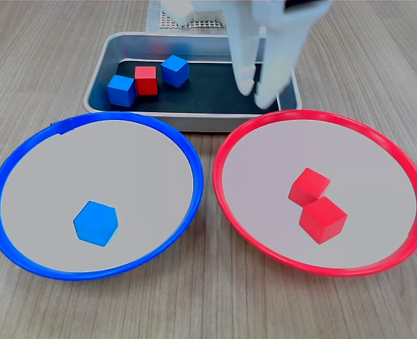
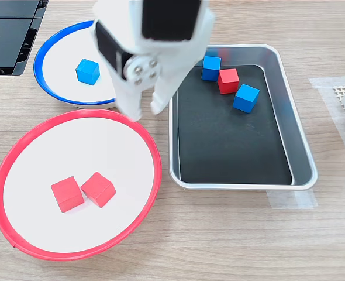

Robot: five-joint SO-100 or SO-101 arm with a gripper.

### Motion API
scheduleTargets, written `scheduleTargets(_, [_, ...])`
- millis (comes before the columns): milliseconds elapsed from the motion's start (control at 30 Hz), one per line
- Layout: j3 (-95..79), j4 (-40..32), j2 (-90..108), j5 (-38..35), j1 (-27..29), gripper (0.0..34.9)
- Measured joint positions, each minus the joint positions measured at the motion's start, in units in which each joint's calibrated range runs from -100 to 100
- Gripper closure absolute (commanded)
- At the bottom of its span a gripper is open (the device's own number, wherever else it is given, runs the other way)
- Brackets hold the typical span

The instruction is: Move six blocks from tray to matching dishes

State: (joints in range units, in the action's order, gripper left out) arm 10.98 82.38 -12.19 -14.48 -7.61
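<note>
My pincer (image 1: 259, 95) hangs a little open and empty, tips down over the tray's (image 2: 298, 140) edge by the red dish (image 1: 406, 173), so I'd guess it's between trips. Three cubes are left, a loose row at the tray's far end: blue (image 2: 211, 68), red (image 2: 228, 81), blue (image 2: 245, 98). Cubes have no long axis; each sits twisted differently.

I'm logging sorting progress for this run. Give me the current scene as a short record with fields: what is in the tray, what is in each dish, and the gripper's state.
tray: two blue blocks and one red block, clustered at the first exterior view's left end
blue-rimmed dish: one blue block
red-rimmed dish: two red blocks, touching
gripper: open, holding nothing, at the tray's end nearest the red-rimmed dish
sorted: three of six
left in tray: three
</note>
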Motion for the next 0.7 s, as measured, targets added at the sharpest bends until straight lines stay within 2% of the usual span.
scheduleTargets(167, [-23.4,0.1,19.2,-2.1,9.6,34.7])
scheduleTargets(233, [-34.8,-1.6,26.1,-4.4,12.8,31.8])
scheduleTargets(300, [-44.7,-4.4,30.9,-7.0,16.0,27.2])
scheduleTargets(333, [-52.5,-5.7,35.0,-9.8,18.3,23.1])
scheduleTargets(400, [-56.5,-7.0,36.7,-11.5,18.7,19.4])
scheduleTargets(567, [-62.3,-10.1,38.8,-18.2,19.6,19.0])
scheduleTargets(700, [-62.4,-10.4,38.4,-20.6,20.2,18.5])
